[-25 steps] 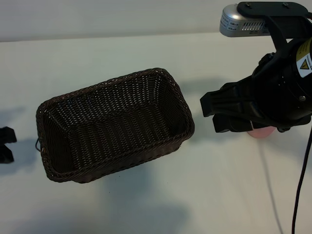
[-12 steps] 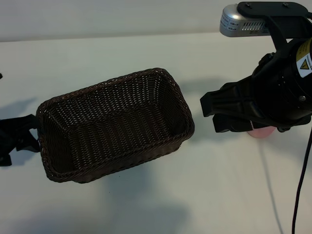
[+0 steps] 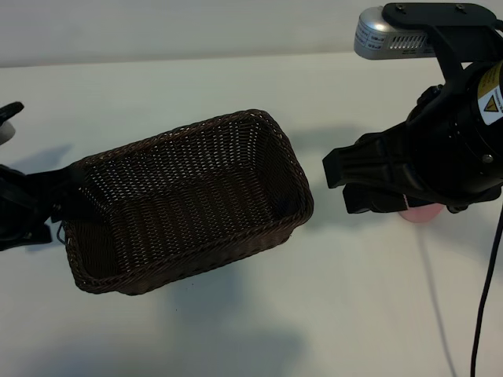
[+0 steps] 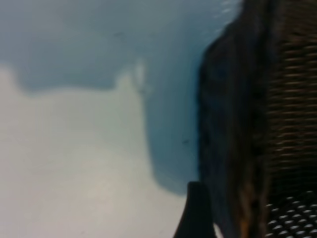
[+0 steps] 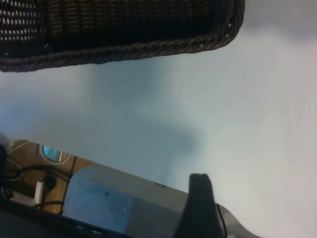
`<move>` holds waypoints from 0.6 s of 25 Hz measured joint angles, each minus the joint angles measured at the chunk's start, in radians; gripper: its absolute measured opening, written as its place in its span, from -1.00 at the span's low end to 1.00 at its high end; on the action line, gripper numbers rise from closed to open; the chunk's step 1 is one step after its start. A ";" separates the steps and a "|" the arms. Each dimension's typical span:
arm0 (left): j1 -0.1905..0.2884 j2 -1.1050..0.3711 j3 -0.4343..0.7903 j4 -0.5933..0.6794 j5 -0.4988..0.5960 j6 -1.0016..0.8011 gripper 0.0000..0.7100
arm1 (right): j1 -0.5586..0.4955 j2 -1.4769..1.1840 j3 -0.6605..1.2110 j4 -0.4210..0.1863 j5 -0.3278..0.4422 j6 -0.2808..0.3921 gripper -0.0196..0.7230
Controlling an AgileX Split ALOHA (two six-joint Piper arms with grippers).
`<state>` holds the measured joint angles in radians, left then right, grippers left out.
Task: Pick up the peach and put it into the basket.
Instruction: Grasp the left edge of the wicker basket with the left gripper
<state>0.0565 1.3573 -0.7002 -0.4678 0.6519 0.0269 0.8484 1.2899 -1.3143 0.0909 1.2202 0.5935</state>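
Observation:
The dark brown wicker basket (image 3: pixel 189 196) stands left of the table's middle, with nothing in it. Only a pale-pink sliver of the peach (image 3: pixel 422 214) shows, under the right arm at the table's right side. My right gripper (image 3: pixel 343 185) hangs open high above the table between peach and basket, holding nothing. My left gripper (image 3: pixel 35 206) is open at the basket's left end. In the left wrist view one of its fingers (image 4: pixel 195 213) sits right beside the basket's outer wall (image 4: pixel 233 124). The right wrist view shows the basket's rim (image 5: pixel 124 49) and one finger (image 5: pixel 200 208), but not the peach.
A black cable (image 3: pixel 486 298) hangs from the right arm down the right edge. The right wrist view shows the table's near edge (image 5: pixel 148 186), with cables and floor beyond it. White tabletop (image 3: pixel 330 314) lies in front of the basket.
My left gripper has come in from the left edge, right up to the basket's left end. The right arm and the peach have not moved.

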 joint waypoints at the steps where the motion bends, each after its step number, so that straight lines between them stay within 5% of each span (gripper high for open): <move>1: 0.000 0.001 0.000 -0.009 -0.002 0.009 0.57 | 0.000 0.000 0.000 0.000 0.000 0.000 0.52; 15: 0.000 0.188 0.000 -0.025 -0.078 0.016 0.57 | 0.000 0.000 0.000 0.000 0.000 0.000 0.52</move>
<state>0.0565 1.5455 -0.7004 -0.4929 0.5736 0.0426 0.8484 1.2899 -1.3143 0.0909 1.2202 0.5935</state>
